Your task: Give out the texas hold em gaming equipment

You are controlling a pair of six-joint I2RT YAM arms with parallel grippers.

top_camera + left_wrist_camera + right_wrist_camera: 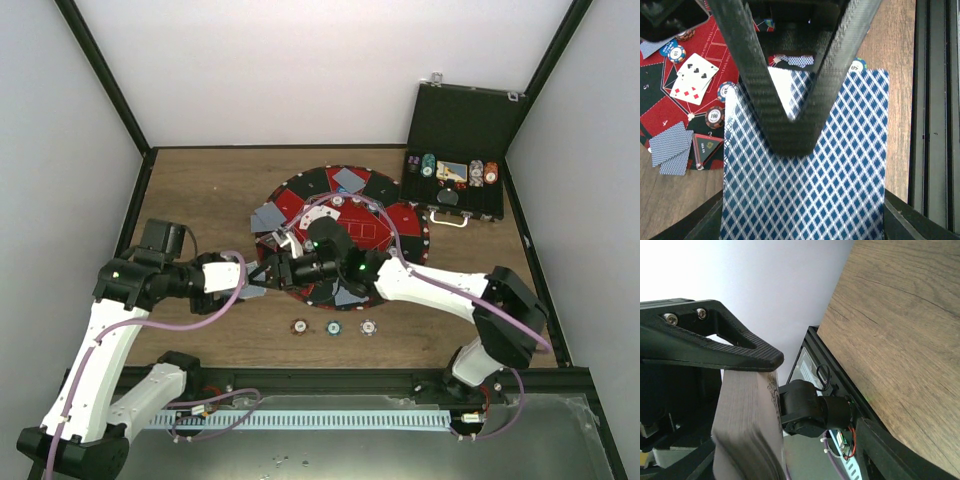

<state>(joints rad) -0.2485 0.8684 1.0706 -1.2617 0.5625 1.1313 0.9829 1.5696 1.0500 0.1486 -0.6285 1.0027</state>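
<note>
My right tool [285, 268] is closing on the deck of cards [742, 425] at the near-left rim of the mat [395, 225], mid-counter [200, 190]. Only the right wrist view shows the deck's stacked edge. Only the left wrist view shows its blue-diamond top card [805, 195]. My left tool [258, 277] flanks that card and grips the deck. Three poker chips [334, 327] lie along the near edge.

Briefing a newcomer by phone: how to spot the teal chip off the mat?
Start at the red-and-black mat. Three chips line the wood at its near edge. The teal chip sits in the middle, between an orange chip and a pale chip.
</note>
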